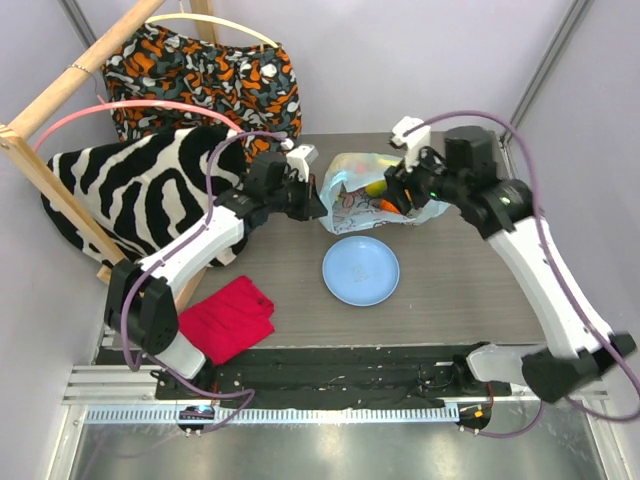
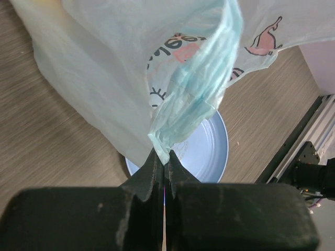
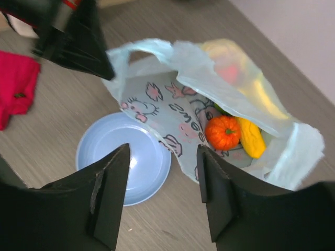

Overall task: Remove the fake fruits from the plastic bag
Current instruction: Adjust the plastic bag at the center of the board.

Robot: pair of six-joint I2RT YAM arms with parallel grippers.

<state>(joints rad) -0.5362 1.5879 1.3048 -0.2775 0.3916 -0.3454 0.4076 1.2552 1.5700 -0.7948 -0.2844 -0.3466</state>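
Evidently no fake fruits (image 3: 223,132) have been removed from the plastic bag (image 3: 157,112); its handle (image 2: 194,102) is clamped by the left claw (image 2: 163,163), right claw (image 3: 162,151) spread above.

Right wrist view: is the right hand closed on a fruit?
No, the right hand is open with nothing between its fingers, and the ribbed orange fruit lies inside the plastic bag.

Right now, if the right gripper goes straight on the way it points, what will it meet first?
Probably the printed side of the plastic bag, close to the edge of the plate. The orange fruit inside lies a little off that line. Depth is unclear.
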